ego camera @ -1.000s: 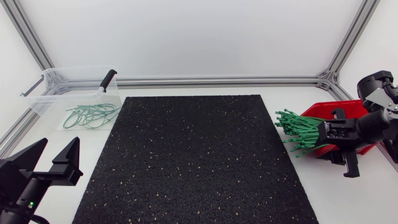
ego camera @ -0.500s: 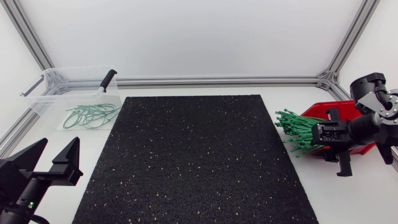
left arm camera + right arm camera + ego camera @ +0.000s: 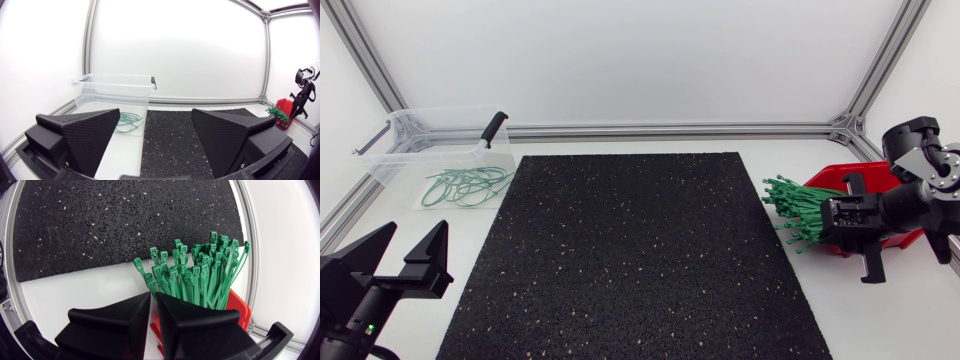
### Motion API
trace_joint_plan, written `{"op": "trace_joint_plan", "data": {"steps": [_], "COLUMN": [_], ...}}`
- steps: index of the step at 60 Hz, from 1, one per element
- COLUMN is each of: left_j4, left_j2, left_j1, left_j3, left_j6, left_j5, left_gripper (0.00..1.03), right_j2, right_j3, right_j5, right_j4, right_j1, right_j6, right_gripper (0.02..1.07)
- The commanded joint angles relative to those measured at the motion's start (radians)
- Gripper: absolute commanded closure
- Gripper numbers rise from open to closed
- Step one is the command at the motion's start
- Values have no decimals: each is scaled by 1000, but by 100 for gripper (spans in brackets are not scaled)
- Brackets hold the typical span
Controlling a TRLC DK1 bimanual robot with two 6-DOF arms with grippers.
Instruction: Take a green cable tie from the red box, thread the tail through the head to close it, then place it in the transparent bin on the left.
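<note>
A bunch of green cable ties (image 3: pixel 798 208) sticks out of the red box (image 3: pixel 880 175) at the table's right, heads fanned towards the mat. My right gripper (image 3: pixel 828 216) is at the bunch's base. In the right wrist view its fingers (image 3: pixel 115 317) stand almost together, and one green tie (image 3: pixel 149 282) at the bunch's (image 3: pixel 200 275) near edge runs into the narrow slit of my right gripper (image 3: pixel 153 300). The transparent bin (image 3: pixel 390 150) at the far left holds several closed ties (image 3: pixel 468 185). My left gripper (image 3: pixel 416 232) waits at the near left, open and empty (image 3: pixel 156 117).
A black speckled mat (image 3: pixel 630 260) covers the table's middle. A black handle sits on the bin's right rim. Aluminium frame rails run along the back and sides. The left wrist view shows the bin (image 3: pixel 112 82) ahead and the red box (image 3: pixel 285 106) far across.
My right gripper has shifted slightly left and down into the bunch and its fingers have closed to a narrow slit. The left arm has not moved.
</note>
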Motion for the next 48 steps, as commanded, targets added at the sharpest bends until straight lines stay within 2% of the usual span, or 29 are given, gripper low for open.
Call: {"op": "trace_joint_plan", "data": {"steps": [1, 26, 32, 41, 48], "left_j4": [-13, -15, -16, -16, -18], "left_j2": [-4, -4, -4, -4, -4], "left_j1": [-6, -6, -6, -6, -6], "left_j3": [-39, -39, -39, -39, -39], "left_j6": [-13, -13, -13, -13, -13], "left_j5": [-6, -3, -2, -2, -2], "left_gripper": [4, 4, 4, 4, 4], "right_j2": [-17, -171, -166, -138, -137], "right_j3": [-21, -12, -43, -69, -78], "right_j5": [7, -21, 2, 19, 19], "right_j4": [-13, -80, -48, 6, 10], "right_j1": [3, 4, 4, 4, 4], "right_j6": [-30, -47, -54, -53, -53], "right_gripper": [101, 101, 101, 83, 81]}}
